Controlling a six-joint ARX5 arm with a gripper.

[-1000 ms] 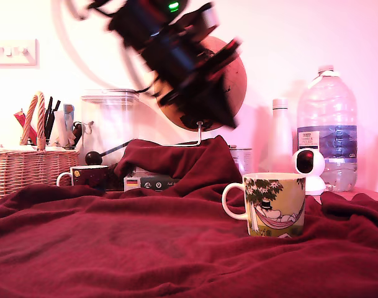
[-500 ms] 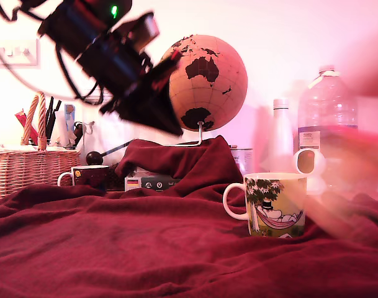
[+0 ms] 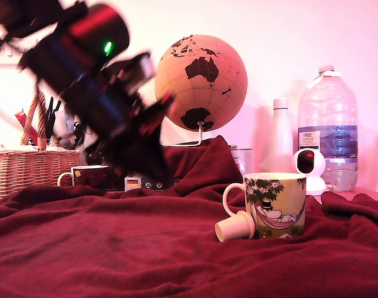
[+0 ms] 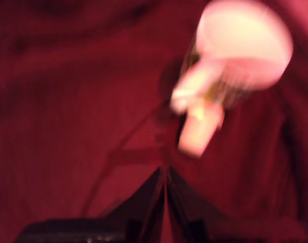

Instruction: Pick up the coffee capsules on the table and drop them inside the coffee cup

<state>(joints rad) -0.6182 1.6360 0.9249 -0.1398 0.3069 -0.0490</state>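
— Capsule [image 3: 234, 226], pale cream, lies on its side at lower centre-right of the exterior view, touching the coffee cup [image 3: 275, 204] below its handle, on the red-draped surface [image 3: 114, 248].

— And the gripper [image 3: 153, 162]?

— Blurred, left of centre, above the blanket.

— Wrist view?

— Blurred too. Jaws at bottom centre, tips pressed together, nothing between them [image 4: 165, 174]. Capsule [image 4: 198, 130] beside the cup [image 4: 245, 45] at upper right.

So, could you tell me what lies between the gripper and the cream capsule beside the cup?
Only bare red blanket: in the wrist view nothing sits between the gripper and the cream capsule by the coffee cup.
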